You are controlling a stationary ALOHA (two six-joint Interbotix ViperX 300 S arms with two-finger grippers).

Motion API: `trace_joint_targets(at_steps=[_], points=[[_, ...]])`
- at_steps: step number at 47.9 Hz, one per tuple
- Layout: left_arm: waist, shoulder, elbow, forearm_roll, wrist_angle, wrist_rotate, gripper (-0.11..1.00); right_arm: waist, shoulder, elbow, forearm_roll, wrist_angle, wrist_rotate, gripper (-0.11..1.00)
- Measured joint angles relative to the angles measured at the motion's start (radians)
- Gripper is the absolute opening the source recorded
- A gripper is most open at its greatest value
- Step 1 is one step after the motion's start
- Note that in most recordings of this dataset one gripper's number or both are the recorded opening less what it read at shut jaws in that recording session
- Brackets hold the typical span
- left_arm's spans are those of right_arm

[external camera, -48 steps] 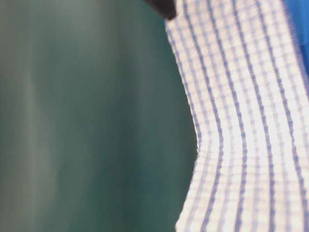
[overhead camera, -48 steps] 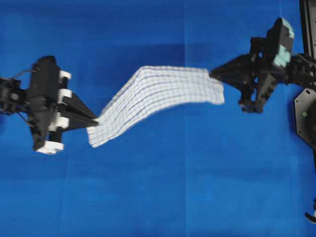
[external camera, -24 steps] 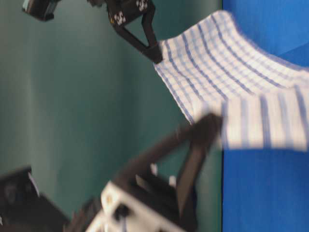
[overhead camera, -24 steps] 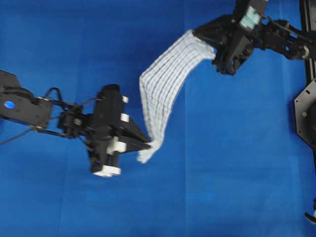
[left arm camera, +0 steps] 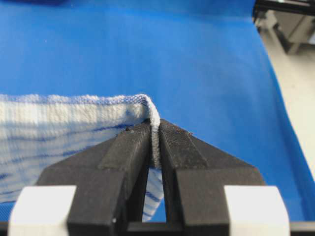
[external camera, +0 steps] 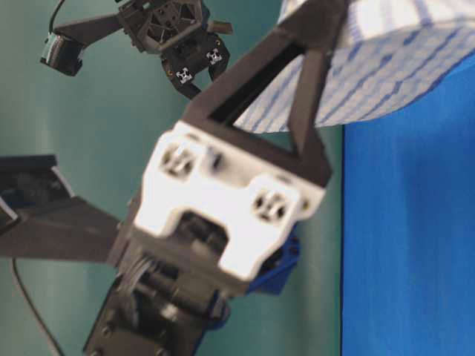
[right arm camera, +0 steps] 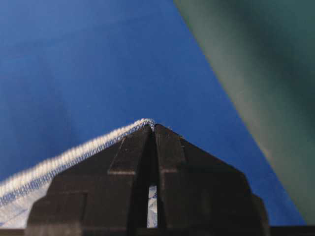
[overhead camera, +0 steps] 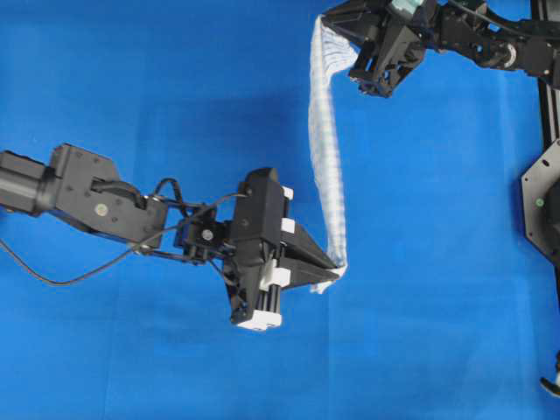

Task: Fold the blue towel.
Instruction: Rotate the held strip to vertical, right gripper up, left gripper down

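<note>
Overhead view: I see the blue towel [overhead camera: 325,140] hanging in a narrow, edge-on strip between my two hands, clear of the blue worktop [overhead camera: 175,79].
Blue towel, position: raised off the worktop, running from the upper middle of the overhead view down to just right of centre; white weave with thin blue stripes [external camera: 386,81].
Left hand [overhead camera: 331,268]: closed on the towel's lower corner; in the left wrist view I see the hem [left arm camera: 155,130] pinched between the two black fingers [left arm camera: 129,147], the cloth spreading away to the left.
Right hand [overhead camera: 352,45]: closed on the towel's upper corner near the top edge of the overhead view; in the right wrist view the stitched edge [right arm camera: 74,155] emerges from the tips of the shut fingers [right arm camera: 167,147].
Left arm [overhead camera: 96,197]: stretched in from the left edge, cables looping beside it.
Table-level view: the left hand's white-and-black body [external camera: 230,200] fills the foreground, blurred; the right hand [external camera: 189,85] sits behind it at upper left; striped cloth crosses the top right.
Background: a dark green wall [external camera: 74,119] behind the worktop.
</note>
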Motion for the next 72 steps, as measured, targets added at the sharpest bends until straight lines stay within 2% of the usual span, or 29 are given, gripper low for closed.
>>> trace_joint_targets(at_steps=[14,20,32,50,63,72], points=[[0.006,0.026,0.002,-0.009,-0.035,-0.002,0.04,-0.002,0.021,-0.002,-0.002,0.008,-0.003,-0.05],[0.006,0.038,0.02,-0.015,-0.086,-0.003,0.04,-0.002,0.067,-0.003,-0.002,0.009,-0.003,-0.05],[0.002,0.052,0.071,-0.058,-0.215,-0.003,0.04,-0.002,0.16,-0.043,-0.003,0.009,-0.006,-0.05],[-0.026,0.06,0.15,-0.202,-0.282,-0.006,0.04,-0.002,0.233,-0.103,-0.017,0.018,-0.006,-0.05],[-0.049,0.06,0.183,-0.232,-0.311,-0.008,0.04,-0.002,0.287,-0.153,-0.026,0.058,-0.006,-0.05],[-0.069,0.06,0.227,-0.284,-0.313,-0.008,0.04,0.003,0.324,-0.192,-0.028,0.069,-0.006,-0.04]])
